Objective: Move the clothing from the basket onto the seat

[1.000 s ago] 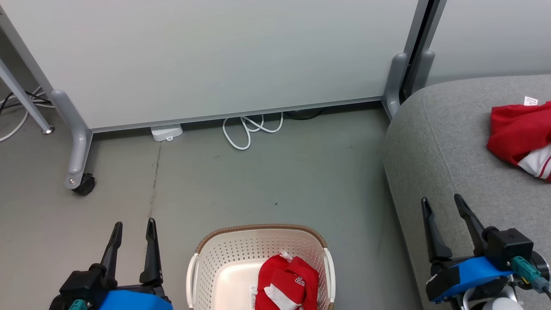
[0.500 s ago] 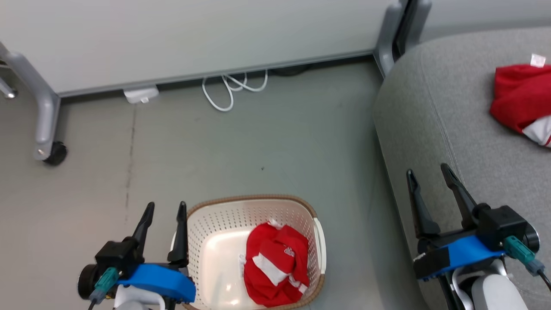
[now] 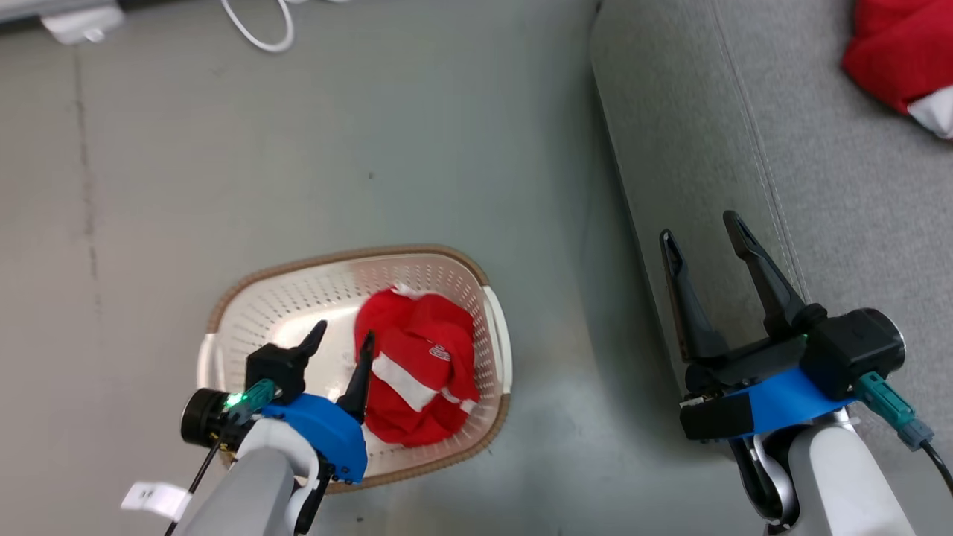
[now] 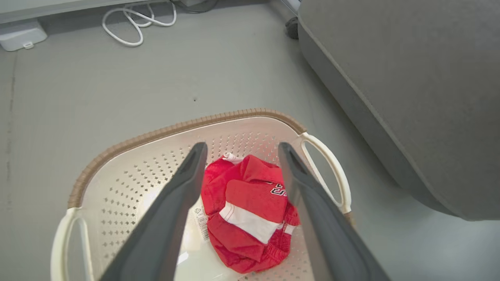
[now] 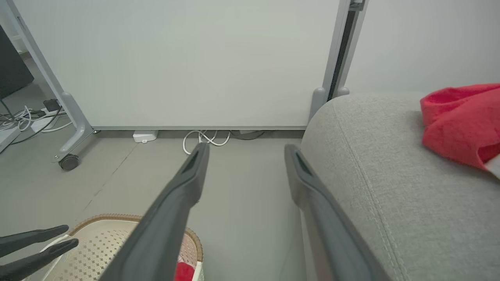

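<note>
Left pincer (image 3: 343,331) gapes wide over the basket (image 3: 298,298) — crumpled clothing (image 3: 417,365) inside lies lengthwise, near to far.

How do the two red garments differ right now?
The basket garment lies bunched in the basket, near the open left end effector; the seat garment lies on the seat, partly out of frame. The basket garment shows white lettering; the seat garment shows none. Both are red with white.
</note>
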